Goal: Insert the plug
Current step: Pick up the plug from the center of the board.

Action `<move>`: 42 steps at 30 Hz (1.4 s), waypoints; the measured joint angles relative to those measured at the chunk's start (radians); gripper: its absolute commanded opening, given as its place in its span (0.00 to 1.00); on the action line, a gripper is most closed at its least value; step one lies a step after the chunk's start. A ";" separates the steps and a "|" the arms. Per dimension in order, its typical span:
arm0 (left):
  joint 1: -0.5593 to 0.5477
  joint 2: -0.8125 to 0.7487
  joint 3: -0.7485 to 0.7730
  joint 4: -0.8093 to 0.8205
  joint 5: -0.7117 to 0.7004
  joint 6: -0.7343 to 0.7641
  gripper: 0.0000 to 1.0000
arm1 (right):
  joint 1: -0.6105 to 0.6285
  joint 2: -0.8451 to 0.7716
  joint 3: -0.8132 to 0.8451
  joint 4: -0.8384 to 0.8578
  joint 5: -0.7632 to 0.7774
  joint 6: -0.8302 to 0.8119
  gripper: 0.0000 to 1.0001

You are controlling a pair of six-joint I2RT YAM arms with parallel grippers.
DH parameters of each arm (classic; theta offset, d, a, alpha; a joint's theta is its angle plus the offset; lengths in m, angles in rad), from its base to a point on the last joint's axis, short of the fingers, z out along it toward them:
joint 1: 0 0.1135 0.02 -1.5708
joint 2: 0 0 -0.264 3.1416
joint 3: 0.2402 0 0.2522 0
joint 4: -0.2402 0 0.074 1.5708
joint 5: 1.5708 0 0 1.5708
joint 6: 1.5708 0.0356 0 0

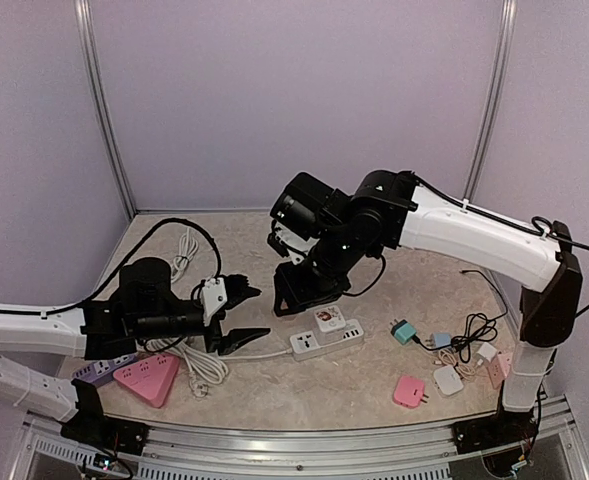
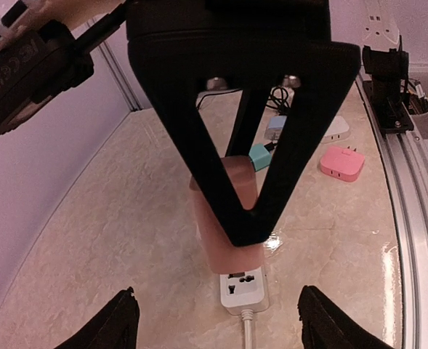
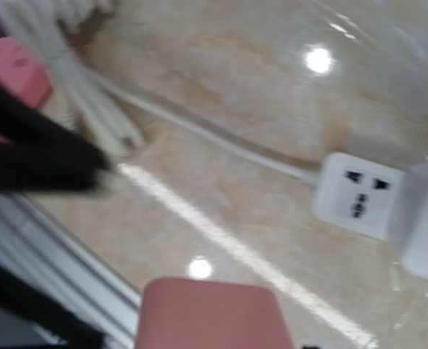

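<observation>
A white power strip [image 1: 326, 341] lies at the table's middle, with a white picture-printed adapter [image 1: 328, 320] plugged into it. My right gripper [image 1: 297, 294] is shut on a pink block-shaped plug [image 2: 232, 218]. It holds the plug high above the strip's near sockets [image 2: 243, 283]. The plug fills the bottom of the right wrist view [image 3: 210, 313], with the strip [image 3: 359, 195] off to its right. My left gripper [image 1: 242, 315] is open and empty, just left of the strip. Its fingertips [image 2: 123, 320] are held well above the table.
A pink triangular strip [image 1: 146, 380], a purple strip [image 1: 99, 372] and a coiled white cable [image 1: 200, 365] lie front left. A teal adapter [image 1: 404, 331], a pink charger [image 1: 410, 390], white chargers [image 1: 447, 380] and black cords [image 1: 474, 330] lie at the right. A metal rail [image 1: 304, 440] runs along the front.
</observation>
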 measured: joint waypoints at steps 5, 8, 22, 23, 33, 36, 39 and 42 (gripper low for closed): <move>-0.002 0.017 0.022 -0.004 0.050 0.045 0.65 | 0.031 0.000 0.026 0.029 -0.014 -0.004 0.00; -0.007 0.024 0.026 -0.005 0.050 0.053 0.52 | 0.040 0.000 0.027 0.047 -0.019 -0.012 0.00; -0.035 0.023 0.022 0.046 -0.032 0.074 0.00 | 0.039 0.000 0.027 0.077 -0.024 -0.029 0.00; -0.035 0.022 0.021 0.047 -0.034 0.075 0.00 | 0.039 0.000 0.027 0.078 -0.024 -0.031 0.06; 0.014 -0.015 0.003 0.059 0.048 0.041 0.00 | 0.039 -0.049 -0.001 0.124 0.035 -0.214 0.74; 0.061 -0.037 0.004 0.055 0.156 -0.008 0.00 | 0.039 -0.162 -0.116 0.227 0.050 -0.365 0.74; 0.088 -0.051 0.004 0.058 0.245 -0.066 0.00 | 0.039 -0.282 -0.229 0.304 0.037 -0.541 0.77; 0.089 -0.051 0.004 0.067 0.304 -0.116 0.00 | 0.039 -0.362 -0.280 0.349 -0.019 -0.721 0.75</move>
